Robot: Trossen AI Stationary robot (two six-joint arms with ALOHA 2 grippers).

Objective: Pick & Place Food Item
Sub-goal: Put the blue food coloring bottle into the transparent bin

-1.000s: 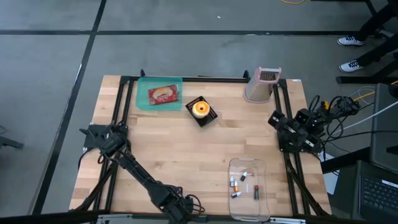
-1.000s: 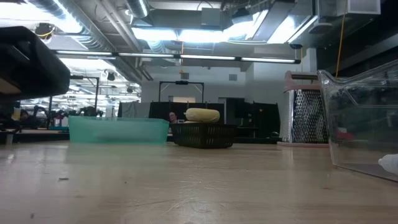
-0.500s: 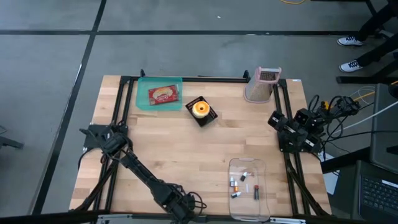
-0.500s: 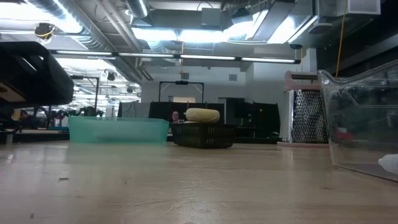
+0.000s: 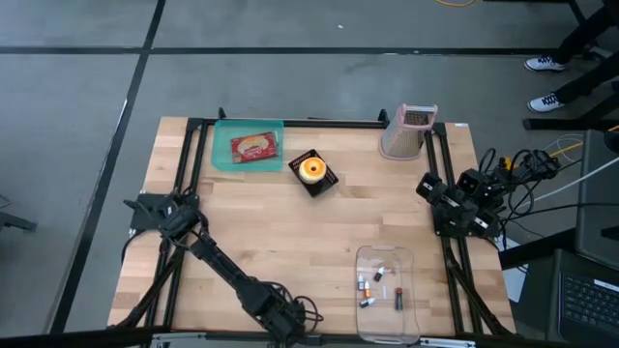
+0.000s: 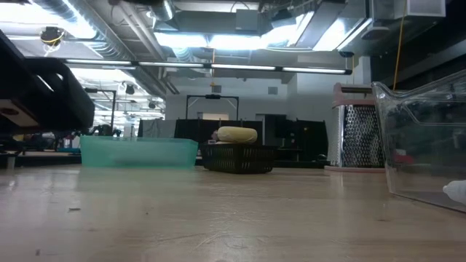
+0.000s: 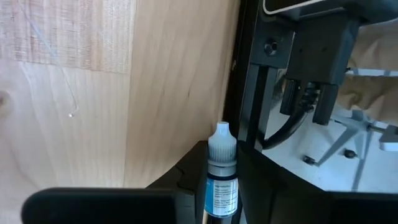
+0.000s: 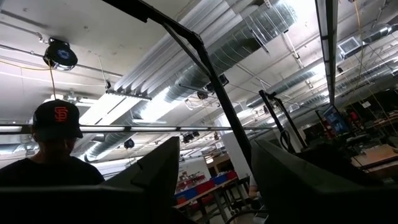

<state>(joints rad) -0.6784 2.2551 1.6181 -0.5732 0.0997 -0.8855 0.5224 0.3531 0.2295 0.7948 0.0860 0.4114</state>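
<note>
My left gripper is low over the table's near edge, shut on a small dropper bottle with a white cap and a blue label. The left arm shows as a dark mass in the low view. A red food packet lies in a teal tray at the far left. A yellow food item sits in a black basket beside it. My right gripper is open at the table's right edge, pointing up toward the ceiling. My left gripper pinches the bottle's labelled body between its two fingers, which slant steeply down from above. The bottle lies along the fingers, and its white cap sticks out past their ends. I cannot tell whether it rests on the table.
A metal grater stands at the far right. A clear container with several small bottles sits near the front right. A black frame rail runs along the table's edge by the left gripper. A person in a cap shows beyond the table.
My left gripper has moved a little toward the table's right edge and down, staying over the near edge.
</note>
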